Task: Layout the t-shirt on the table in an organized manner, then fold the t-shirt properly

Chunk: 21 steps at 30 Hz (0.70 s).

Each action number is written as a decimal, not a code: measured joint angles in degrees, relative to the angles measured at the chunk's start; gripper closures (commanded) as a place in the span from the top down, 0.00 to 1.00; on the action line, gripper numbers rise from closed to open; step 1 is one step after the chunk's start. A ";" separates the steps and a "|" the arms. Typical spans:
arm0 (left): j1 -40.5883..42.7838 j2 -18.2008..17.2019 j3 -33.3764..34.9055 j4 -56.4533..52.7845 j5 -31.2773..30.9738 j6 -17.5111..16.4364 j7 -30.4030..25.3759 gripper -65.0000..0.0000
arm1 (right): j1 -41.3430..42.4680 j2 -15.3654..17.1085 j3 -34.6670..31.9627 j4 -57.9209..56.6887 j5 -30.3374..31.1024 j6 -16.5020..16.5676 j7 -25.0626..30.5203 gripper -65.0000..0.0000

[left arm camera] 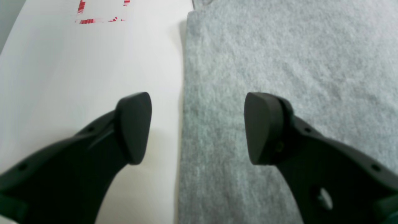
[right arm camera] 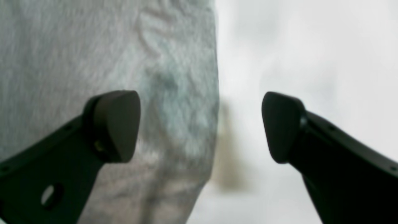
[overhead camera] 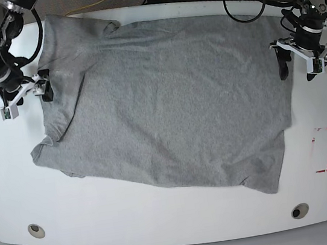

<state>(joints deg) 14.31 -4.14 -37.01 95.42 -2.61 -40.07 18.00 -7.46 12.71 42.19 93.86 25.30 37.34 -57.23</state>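
A: Two claws, what do yours show?
B: Your left claw [left arm camera: 197, 128] and right claw [right arm camera: 201, 126] both gape apart, holding nothing, each straddling a side edge of the t-shirt [overhead camera: 166, 98].
A: And the shirt?
B: Spread flat across your white worktop [overhead camera: 165, 220].

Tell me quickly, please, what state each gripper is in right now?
Left gripper: open, holding nothing, astride the t-shirt edge.
Right gripper: open, holding nothing, astride the opposite edge.
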 measured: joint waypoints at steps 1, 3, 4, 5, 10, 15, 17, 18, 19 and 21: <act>-0.02 -0.02 0.02 0.00 0.00 -0.07 0.00 0.68 | 0.85 0.50 -0.04 -1.79 0.22 0.15 0.20 0.91; -0.02 -0.02 0.02 0.00 0.00 -0.04 0.00 0.68 | 2.25 1.42 -0.02 -4.76 0.07 0.04 1.27 0.91; -0.02 -0.02 0.00 0.00 0.00 0.00 0.02 0.68 | 2.97 2.01 -0.02 -6.58 0.00 -0.13 2.23 0.91; 0.00 -0.02 0.00 0.00 0.00 0.02 0.00 0.68 | 3.30 2.36 -0.13 -7.65 -0.22 -0.46 2.62 0.91; -0.02 -0.02 0.00 0.00 0.00 0.09 0.00 0.68 | 4.39 4.79 -2.80 -12.94 -0.02 -0.26 4.70 0.91; -0.02 -0.04 -0.02 0.02 0.00 0.11 0.00 0.68 | 4.39 5.20 -3.26 -15.61 0.13 0.04 6.47 0.91; -0.02 -0.04 -0.02 0.02 0.00 0.11 0.00 0.68 | 4.20 4.92 -3.65 -15.67 -0.46 0.83 6.82 0.91; -0.02 -0.09 0.00 0.02 0.00 0.11 0.00 0.68 | 4.04 4.90 -4.26 -15.65 -0.44 1.22 7.39 0.91; -0.02 -0.17 0.00 0.02 0.00 0.11 0.00 0.68 | 3.96 4.85 -4.83 -15.63 -0.42 1.57 7.74 0.91; 0.00 -0.42 0.00 0.02 -0.02 -0.07 0.00 0.68 | 3.91 4.42 -5.81 -15.43 0.09 2.03 7.80 0.91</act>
<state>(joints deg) 14.31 -4.56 -37.01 95.44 -2.63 -40.14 18.00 -3.55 17.12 36.38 78.43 25.39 39.38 -49.43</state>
